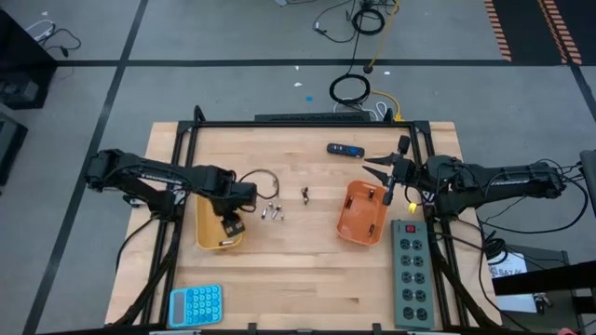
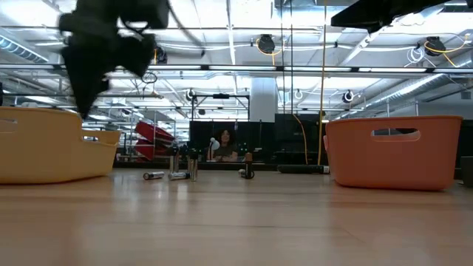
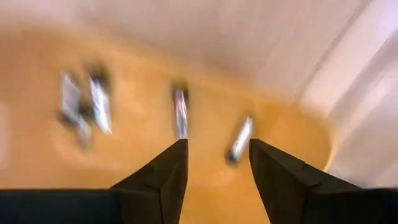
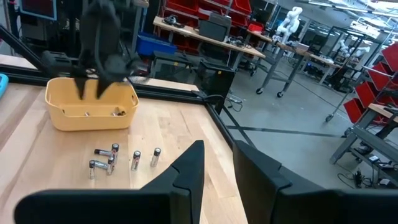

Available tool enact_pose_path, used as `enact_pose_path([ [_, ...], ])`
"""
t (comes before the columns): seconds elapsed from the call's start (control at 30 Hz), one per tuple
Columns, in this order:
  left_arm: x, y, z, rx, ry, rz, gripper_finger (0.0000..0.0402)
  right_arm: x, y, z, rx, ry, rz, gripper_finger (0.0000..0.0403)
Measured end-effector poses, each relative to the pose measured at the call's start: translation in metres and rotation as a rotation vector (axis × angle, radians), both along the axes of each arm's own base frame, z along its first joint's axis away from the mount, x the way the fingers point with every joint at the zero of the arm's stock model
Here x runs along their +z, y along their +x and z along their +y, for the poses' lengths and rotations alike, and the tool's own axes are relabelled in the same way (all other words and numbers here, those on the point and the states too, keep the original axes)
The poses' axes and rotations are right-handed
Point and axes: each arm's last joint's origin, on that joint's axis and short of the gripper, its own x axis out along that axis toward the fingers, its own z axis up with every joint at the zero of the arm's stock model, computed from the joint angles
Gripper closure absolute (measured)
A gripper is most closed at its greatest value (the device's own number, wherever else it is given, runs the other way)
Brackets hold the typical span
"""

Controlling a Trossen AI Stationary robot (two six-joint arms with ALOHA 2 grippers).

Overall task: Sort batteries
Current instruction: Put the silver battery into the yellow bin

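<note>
Batteries [image 3: 181,113] lie scattered on the floor of the yellow tray [image 1: 207,228], directly under the left gripper [image 1: 230,226], which hangs over that tray with its fingers [image 3: 163,177] spread apart and nothing between them; the left wrist view shows about five blurred cells below the tips. Just beyond the tray wall, on the side of the left gripper that faces the other arm, a small cluster of loose batteries [image 1: 272,212] rests on the wooden table [image 1: 298,270], some standing upright and some lying flat in the low view [image 2: 176,172]. A little farther from the left gripper, toward the table's middle, two more darker cells stand apart from the cluster. Farther still sits the orange tray [image 1: 362,212], and the right gripper [image 1: 373,168] hovers at its far corner, above the table, its fingers [image 4: 189,167] parted with a narrow gap and empty. Past the right gripper, near the table's back edge, lies a black-and-blue oblong device [image 1: 345,149]. From the right wrist view the loose cells [image 4: 123,158] show well ahead of that gripper, in front of the yellow tray
</note>
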Motion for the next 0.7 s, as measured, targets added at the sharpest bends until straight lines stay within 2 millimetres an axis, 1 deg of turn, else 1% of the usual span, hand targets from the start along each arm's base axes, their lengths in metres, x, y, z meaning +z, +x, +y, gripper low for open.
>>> enact_pose_path([
  [0.03, 0.005, 0.004, 0.002, -0.007, 0.059, -0.03, 0.022, 0.0, 0.0, 0.0, 0.0, 0.0, 0.001, 0.0326],
  [0.1, 0.01, 0.011, 0.006, -0.032, 0.147, -0.053, 0.022, 0.0, 0.0, 0.0, 0.0, 0.0, 0.004, 0.0326],
  [0.17, 0.008, 0.018, 0.01, -0.044, 0.181, -0.053, 0.0219, -0.001, 0.0, 0.0, 0.0, -0.001, 0.008, 0.0326],
  [0.27, -0.001, 0.033, 0.015, -0.076, 0.191, -0.109, 0.0219, -0.001, 0.0, 0.0, 0.0, 0.0, 0.009, 0.0326],
  [0.4, -0.015, 0.054, 0.016, -0.177, 0.203, -0.199, 0.0219, -0.001, 0.0, 0.0, 0.0, 0.0, 0.011, 0.0326],
  [0.57, -0.033, 0.066, 0.017, -0.277, 0.233, -0.182, 0.0215, -0.002, 0.0, 0.0, 0.0, -0.001, 0.021, 0.0326],
  [0.7, -0.042, 0.073, 0.018, -0.293, 0.252, -0.186, 0.0186, -0.002, 0.0, 0.0, 0.0, -0.001, 0.023, 0.0326],
])
